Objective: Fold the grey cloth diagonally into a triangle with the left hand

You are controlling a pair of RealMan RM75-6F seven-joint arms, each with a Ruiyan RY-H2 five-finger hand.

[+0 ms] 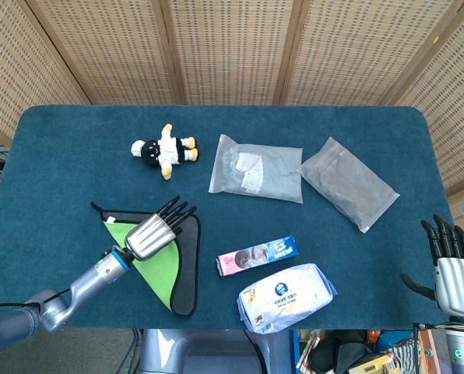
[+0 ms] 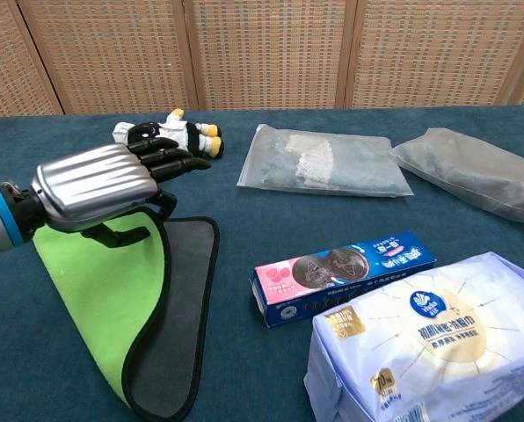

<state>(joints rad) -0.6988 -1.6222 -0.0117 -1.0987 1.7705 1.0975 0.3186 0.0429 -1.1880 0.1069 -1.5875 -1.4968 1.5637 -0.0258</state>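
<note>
The grey cloth (image 1: 187,265) (image 2: 181,303) lies near the table's front left, black-edged, with its green underside (image 1: 156,265) (image 2: 104,290) turned up and folded over most of it. My left hand (image 1: 156,231) (image 2: 108,183) holds the lifted flap from above, fingers stretched toward the far right corner of the cloth, thumb lying over the green face. A grey strip stays uncovered along the right side. My right hand (image 1: 451,269) stands at the table's front right edge, fingers apart, holding nothing; the chest view does not show it.
A small plush toy (image 1: 165,149) (image 2: 167,136) lies behind the cloth. Two clear bags (image 1: 255,168) (image 1: 347,181) sit at centre and right rear. A blue biscuit box (image 1: 257,255) (image 2: 343,274) and a white tissue pack (image 1: 286,296) (image 2: 420,343) lie just right of the cloth.
</note>
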